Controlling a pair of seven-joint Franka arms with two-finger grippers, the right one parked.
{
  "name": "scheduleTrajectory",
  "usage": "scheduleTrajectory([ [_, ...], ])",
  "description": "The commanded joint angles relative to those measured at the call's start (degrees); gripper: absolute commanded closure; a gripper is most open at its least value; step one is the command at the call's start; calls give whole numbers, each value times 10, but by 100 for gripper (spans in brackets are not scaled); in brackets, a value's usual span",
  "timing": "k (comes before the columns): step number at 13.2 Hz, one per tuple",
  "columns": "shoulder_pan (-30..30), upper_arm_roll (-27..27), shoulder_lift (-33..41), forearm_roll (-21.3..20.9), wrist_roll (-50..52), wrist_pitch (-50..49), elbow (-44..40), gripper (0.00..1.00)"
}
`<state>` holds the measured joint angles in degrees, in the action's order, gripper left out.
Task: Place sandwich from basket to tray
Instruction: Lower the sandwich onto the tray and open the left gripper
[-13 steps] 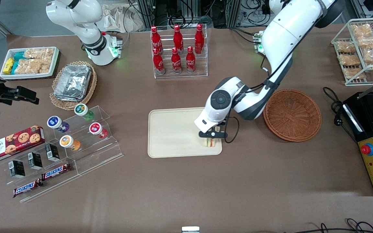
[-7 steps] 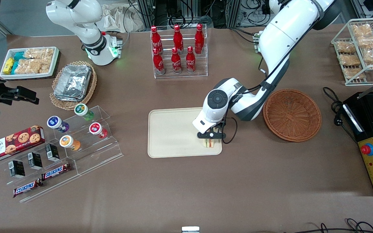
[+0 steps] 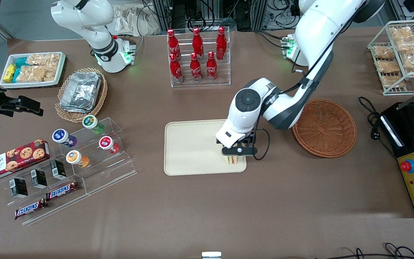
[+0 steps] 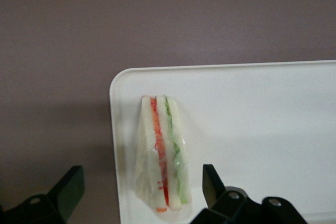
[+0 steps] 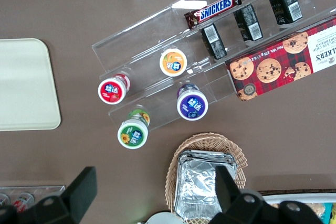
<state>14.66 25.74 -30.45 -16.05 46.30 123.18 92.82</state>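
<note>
Sandwich point(image 4: 161, 153) sits in a tray point(image 4: 262, 114) corner, close to both rims. Gripper point(image 4: 142, 190) above it, fingers spread, touching nothing. Basket point(image 3: 324, 127) beside the tray.

The tray point(image 3: 189, 151) looks like smooth cream plastic with a dull sheen, and the sandwich point(image 4: 161, 153) lying in its corner has soft white bread under a thin glossy clear film. Above it hangs the pincer point(image 4: 142, 192), its spread fingers point(image 4: 71, 187) of matt black plastic, clear of the bread. The basket point(image 3: 324, 127) is rough reddish-brown woven wicker on the matt brown table point(image 3: 264, 208).
</note>
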Motion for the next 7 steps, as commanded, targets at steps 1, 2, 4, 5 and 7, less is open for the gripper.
scheduleTrajectory([
  [1, -29, 3, 46, 13, -2, -99, -38, 0],
  [2, -36, 2, 64, 27, -3, -121, -42, 0],
  [4, -72, 3, 106, 39, -4, -159, -39, 0],
  [5, -89, 2, 127, 53, -4, -175, -39, 0],
  [7, -137, 3, 158, 60, -4, -198, -40, 0],
])
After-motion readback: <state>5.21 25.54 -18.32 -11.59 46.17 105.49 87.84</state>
